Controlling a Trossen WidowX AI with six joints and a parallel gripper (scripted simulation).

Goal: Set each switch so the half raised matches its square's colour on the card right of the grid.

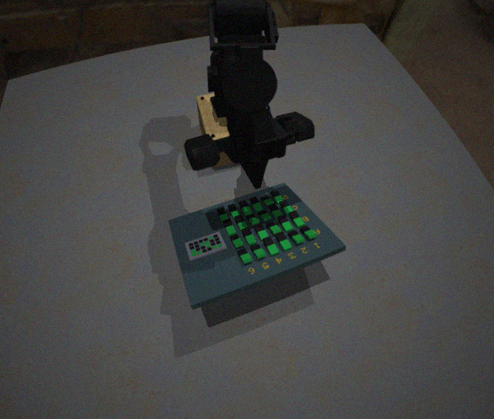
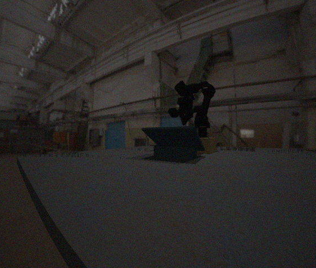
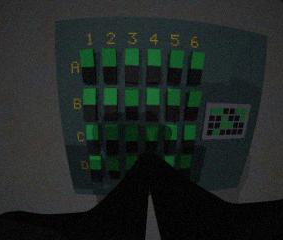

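Observation:
The teal switch panel (image 1: 213,285) (image 2: 175,135) (image 3: 247,54) stands tilted on the table. Its grid of green and dark grey rocker switches (image 1: 265,225) (image 3: 141,103) has rows A to D and columns 1 to 6. The small card (image 1: 205,245) (image 3: 227,122) lies beside column 6. My gripper (image 1: 256,184) (image 2: 185,122) (image 3: 147,159) is shut and empty. Its tip hangs above the panel's arm-side edge, over row D around columns 3 and 4, not touching any switch. In the wrist view the fingers hide part of row D.
The arm's tan base block (image 1: 209,118) (image 2: 208,144) stands just behind the panel. The grey table (image 1: 103,189) spreads wide around it. A dim hall fills the background of the exterior view.

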